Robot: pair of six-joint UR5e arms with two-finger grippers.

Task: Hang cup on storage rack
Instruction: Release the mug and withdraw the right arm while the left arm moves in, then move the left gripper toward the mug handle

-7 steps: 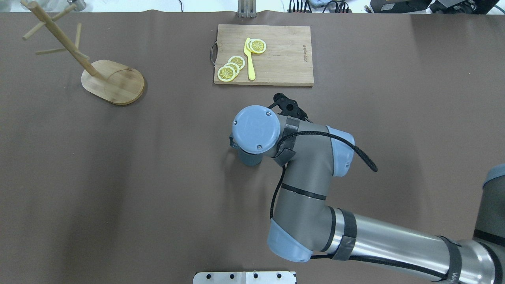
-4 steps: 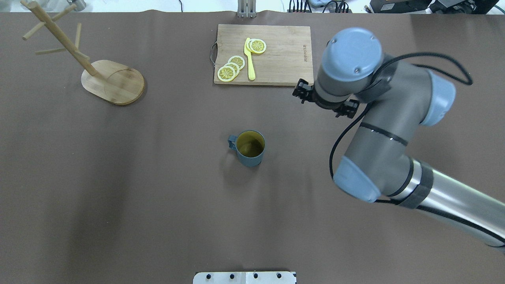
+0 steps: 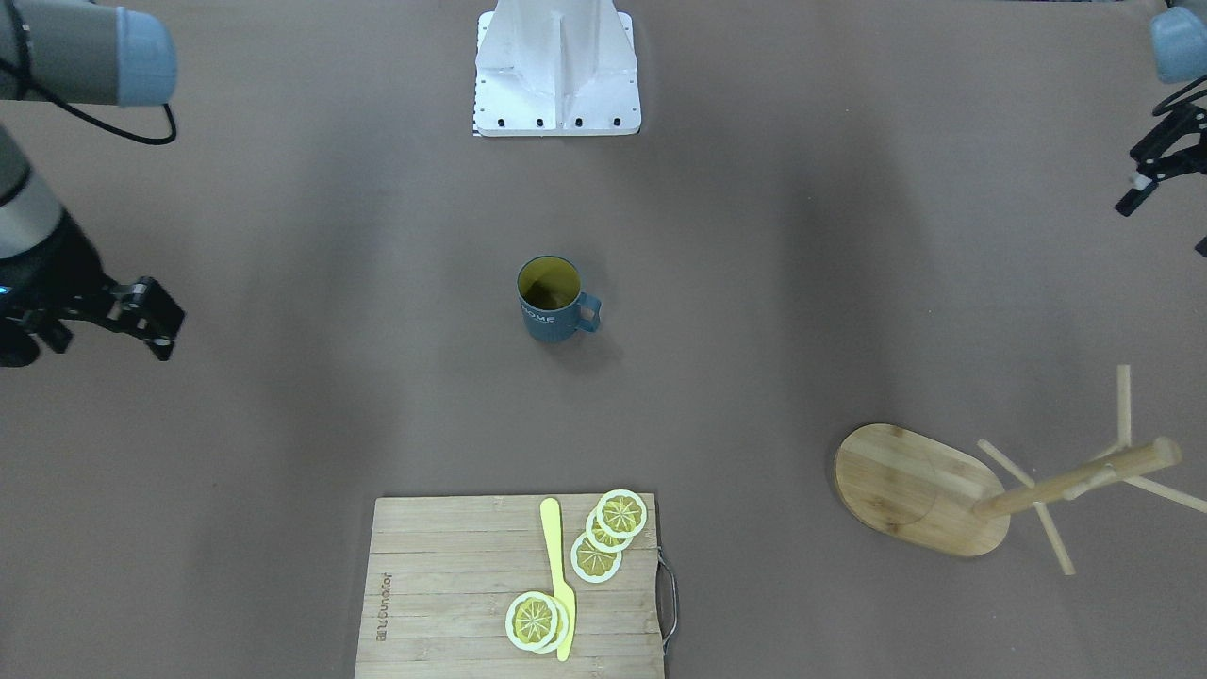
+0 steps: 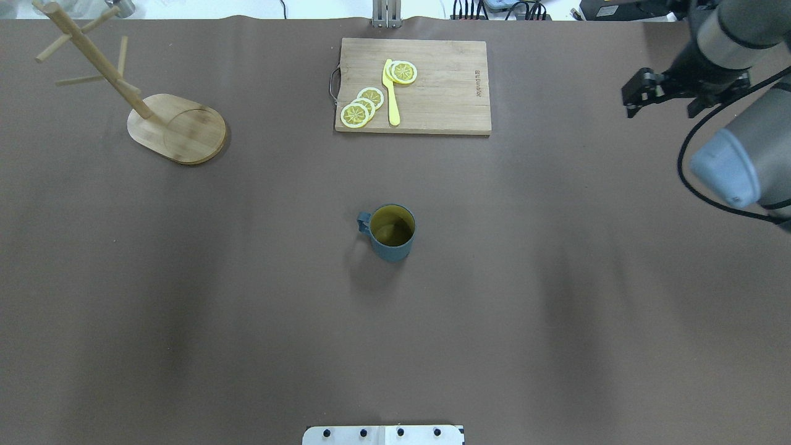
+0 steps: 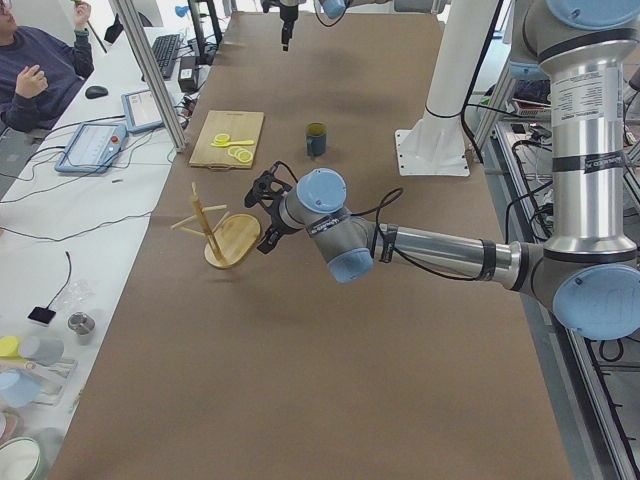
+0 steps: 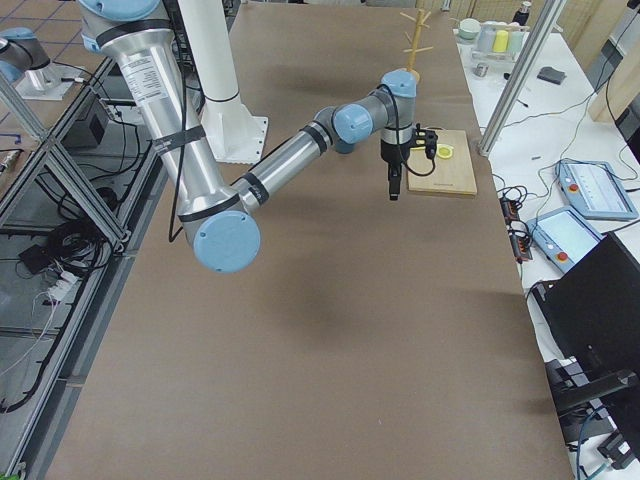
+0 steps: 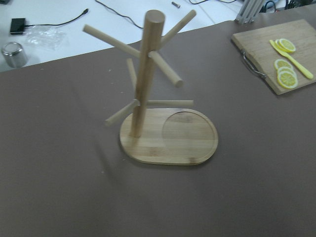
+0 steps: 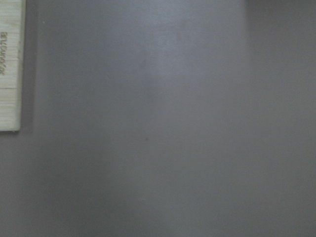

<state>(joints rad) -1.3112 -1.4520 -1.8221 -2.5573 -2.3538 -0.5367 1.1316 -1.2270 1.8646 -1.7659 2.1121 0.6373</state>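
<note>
Standing upright in the middle of the desk [image 4: 556, 309], well apart from the storage rack [image 4: 176, 127], the cup [image 4: 392, 233] is held by neither left pincer [image 3: 1152, 165] nor right pincer [image 3: 146, 313]; both of these are parted. Judged rigid and slick, it is best gripped by the wall opposite the handle [image 4: 363, 221].

We list on the table [image 4: 247, 309]: cup [image 4: 392, 232] at centre. Cutting board [image 4: 451, 93] beyond it, near the far edge, bearing lemon slices [image 4: 362, 106] and knife [image 4: 391, 93]. Storage rack [image 4: 185, 133] at far left, well apart.
</note>
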